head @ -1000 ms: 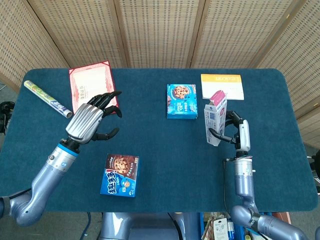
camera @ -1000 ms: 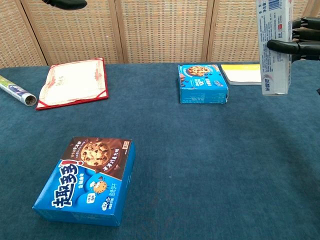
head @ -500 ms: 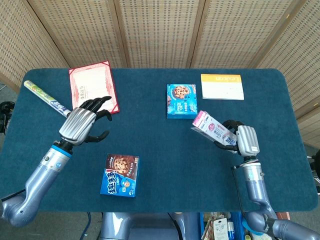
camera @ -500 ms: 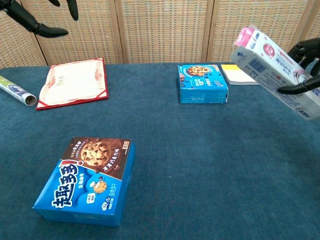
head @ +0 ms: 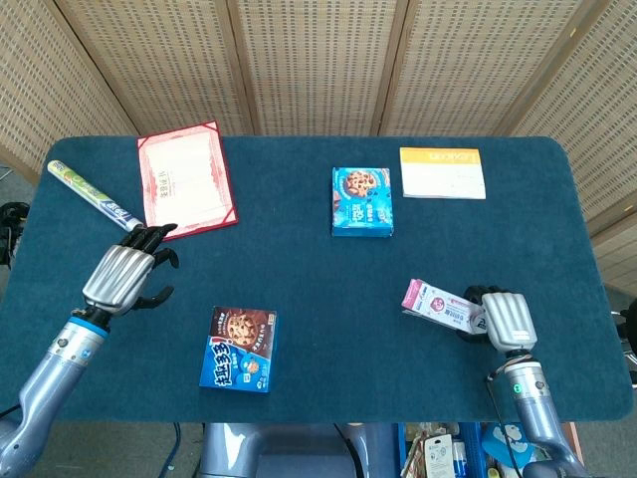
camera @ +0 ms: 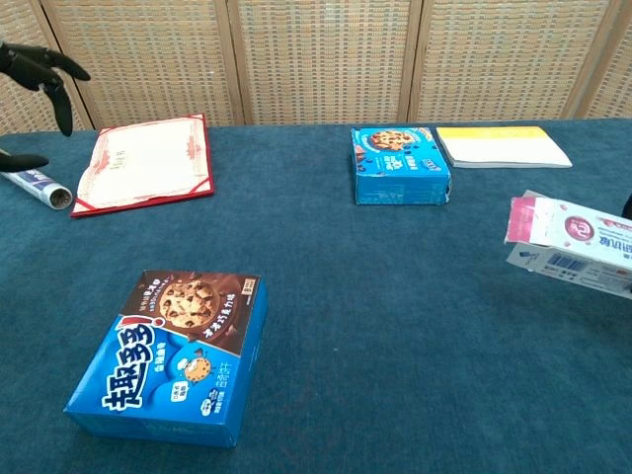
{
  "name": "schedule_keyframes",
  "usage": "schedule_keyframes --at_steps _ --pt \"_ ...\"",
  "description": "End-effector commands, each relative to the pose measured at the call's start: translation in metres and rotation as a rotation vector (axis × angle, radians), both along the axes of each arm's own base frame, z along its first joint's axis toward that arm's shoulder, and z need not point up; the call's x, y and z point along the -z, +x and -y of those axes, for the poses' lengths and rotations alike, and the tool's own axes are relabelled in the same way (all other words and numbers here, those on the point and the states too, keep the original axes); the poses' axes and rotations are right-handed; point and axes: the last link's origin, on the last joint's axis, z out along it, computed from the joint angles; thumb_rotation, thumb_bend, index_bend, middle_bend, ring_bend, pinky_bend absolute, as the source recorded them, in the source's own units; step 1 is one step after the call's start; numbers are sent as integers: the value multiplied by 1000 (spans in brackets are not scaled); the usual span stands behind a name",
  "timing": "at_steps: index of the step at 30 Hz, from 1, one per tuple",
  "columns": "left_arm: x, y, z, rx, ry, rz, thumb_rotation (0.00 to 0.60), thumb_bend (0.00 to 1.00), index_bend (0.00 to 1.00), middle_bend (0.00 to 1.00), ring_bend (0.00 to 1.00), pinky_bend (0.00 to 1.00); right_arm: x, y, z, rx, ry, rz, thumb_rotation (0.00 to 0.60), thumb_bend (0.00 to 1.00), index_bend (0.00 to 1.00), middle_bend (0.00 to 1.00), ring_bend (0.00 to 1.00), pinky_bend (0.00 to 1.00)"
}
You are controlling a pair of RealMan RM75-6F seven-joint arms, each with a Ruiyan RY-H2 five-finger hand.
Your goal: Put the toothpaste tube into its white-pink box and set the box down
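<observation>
With the white-pink box [head: 443,309] held a little above the tabletop [head: 318,329] near its right edge, we judge set-down nearly complete. Our right robot hand [head: 503,319] grips its end and must release; our left robot hand [head: 124,274] hovers spread, holding nothing.

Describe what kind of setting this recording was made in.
Probably an indoor test or demo setup, not a home: a table under dark blue cloth, woven folding screens as a backdrop, and unrelated props laid out apart, such as cookie boxes and a red certificate folder.

Chest view's edge cuts off white-pink box [camera: 573,244]
</observation>
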Motion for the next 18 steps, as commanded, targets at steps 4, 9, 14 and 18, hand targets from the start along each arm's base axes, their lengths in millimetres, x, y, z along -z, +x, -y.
schedule_keyframes --at_steps 4,9,14,18 --pt "10 -28 18 3 29 -14 600 325 402 94 100 119 4 -7 -9 9 23 -28 600 106 664 540 462 497" --pt "10 -39 27 14 54 -51 600 325 341 42 45 64 8 -9 -13 13 41 -34 600 107 663 495 452 417" --pt "11 -53 38 5 77 -93 600 324 302 9 29 51 11 -15 -19 33 63 -45 600 107 630 450 410 361" --pt "11 -61 42 -5 83 -115 600 325 293 2 23 40 12 -18 -23 43 84 -58 600 107 547 374 328 272"
